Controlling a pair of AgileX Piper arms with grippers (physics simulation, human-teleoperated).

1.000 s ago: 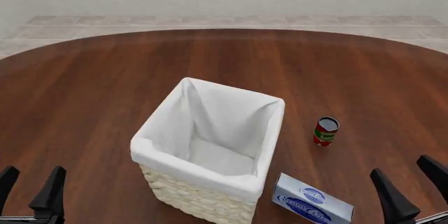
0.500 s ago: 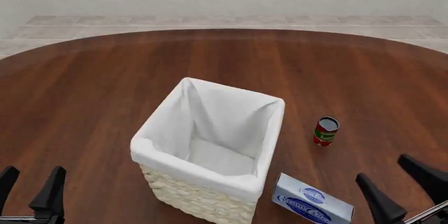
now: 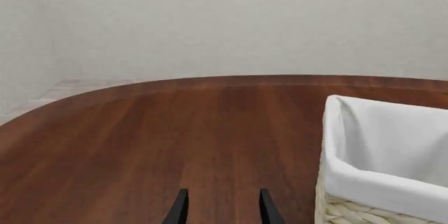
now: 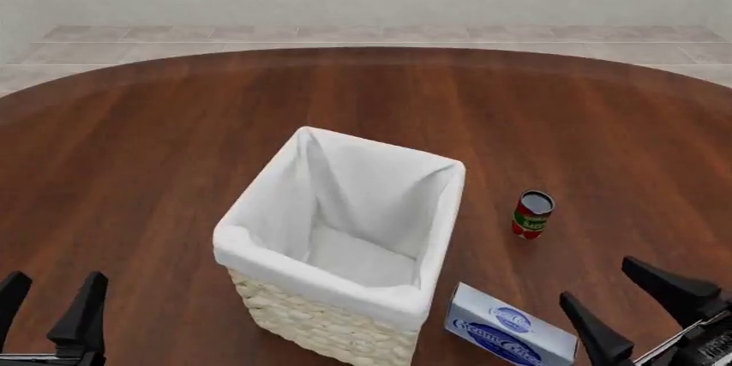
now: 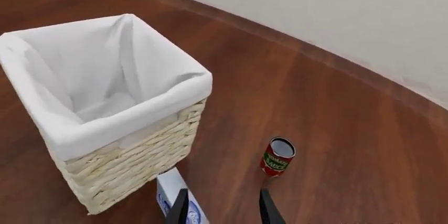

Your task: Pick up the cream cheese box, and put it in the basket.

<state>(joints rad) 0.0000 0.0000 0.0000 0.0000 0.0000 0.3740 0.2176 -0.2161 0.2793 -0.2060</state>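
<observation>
Right gripper [image 4: 635,303] had swung leftward toward one cream cheese box [image 4: 509,326], fingers spread, holding nothing. One basket [image 4: 332,255] stood just beyond the box; one red can [image 4: 532,213] ahead. Left gripper [image 4: 48,303] unmoved, parted, empty.

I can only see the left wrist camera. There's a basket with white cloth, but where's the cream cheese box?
Observer: In the front view, the cream cheese box lies flat just right of the basket, by its near corner.
Operator: Is anything else out there?
Observer: Yes, a small red can stands upright farther back than the box, apart from it.
Operator: Which hand is closer to the box?
Observer: The right hand. It is open, just right of the box, and holds nothing.
</observation>
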